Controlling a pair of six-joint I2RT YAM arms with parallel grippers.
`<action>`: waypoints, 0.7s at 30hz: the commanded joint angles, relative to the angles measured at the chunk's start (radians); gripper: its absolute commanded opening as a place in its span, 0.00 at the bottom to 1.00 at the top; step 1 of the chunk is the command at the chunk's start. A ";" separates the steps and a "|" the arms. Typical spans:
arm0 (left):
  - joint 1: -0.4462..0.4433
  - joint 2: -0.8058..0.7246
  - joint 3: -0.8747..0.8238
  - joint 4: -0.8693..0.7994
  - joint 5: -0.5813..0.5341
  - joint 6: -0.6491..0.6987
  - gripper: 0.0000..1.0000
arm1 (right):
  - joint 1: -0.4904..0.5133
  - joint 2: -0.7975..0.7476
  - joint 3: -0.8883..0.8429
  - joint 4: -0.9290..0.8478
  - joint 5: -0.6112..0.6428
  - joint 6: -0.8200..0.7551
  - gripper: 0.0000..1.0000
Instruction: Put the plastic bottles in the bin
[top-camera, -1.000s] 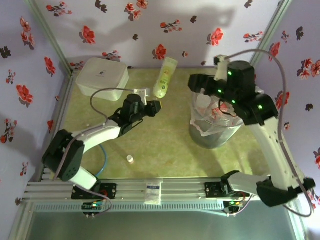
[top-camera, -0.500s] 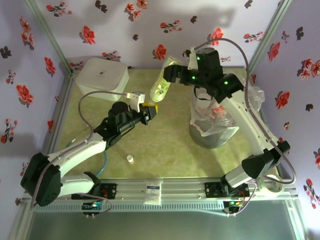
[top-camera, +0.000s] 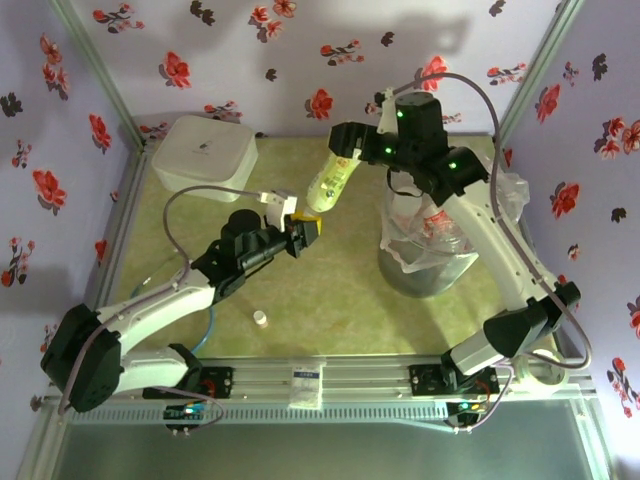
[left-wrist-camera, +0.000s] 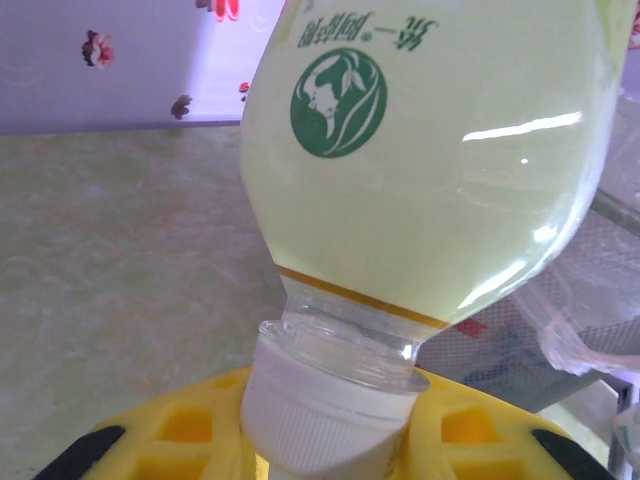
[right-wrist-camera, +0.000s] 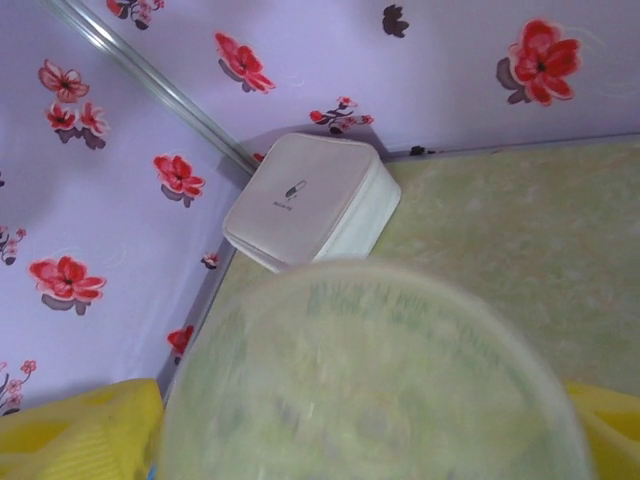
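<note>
Left gripper (top-camera: 305, 227) is clamping the white cap (left-wrist-camera: 318, 415) of the pale green bottle (top-camera: 333, 178), with its yellow fingers (left-wrist-camera: 510, 425) closed narrow on either side of the cap. Bottle is hanging tilted, cap low toward the left arm, base high at the right gripper (top-camera: 347, 140). Right fingers (right-wrist-camera: 85, 430) are sitting wide on both sides of the base; can't tell whether they're pressing on it or just straddling it. Bottle is sitting above the table (top-camera: 300, 290), just left of the bin (top-camera: 430, 265), not over its rim. Bin is standing on the right side of the table, its clear bag (top-camera: 505, 190) draping over the edge. White box (top-camera: 205, 150) is lying in the far-left corner. Loose cap (top-camera: 260, 317) is lying on the table near the left arm, well apart from the bottle.
</note>
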 joint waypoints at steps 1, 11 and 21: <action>-0.010 0.002 0.006 0.056 0.016 0.033 0.20 | -0.027 -0.046 -0.027 0.045 0.016 0.015 0.83; -0.023 0.007 0.002 0.099 0.017 0.007 0.38 | -0.077 -0.141 -0.072 0.111 0.008 0.025 0.61; -0.023 -0.031 0.008 0.086 -0.014 -0.045 1.00 | -0.153 -0.279 0.031 -0.026 0.153 -0.114 0.58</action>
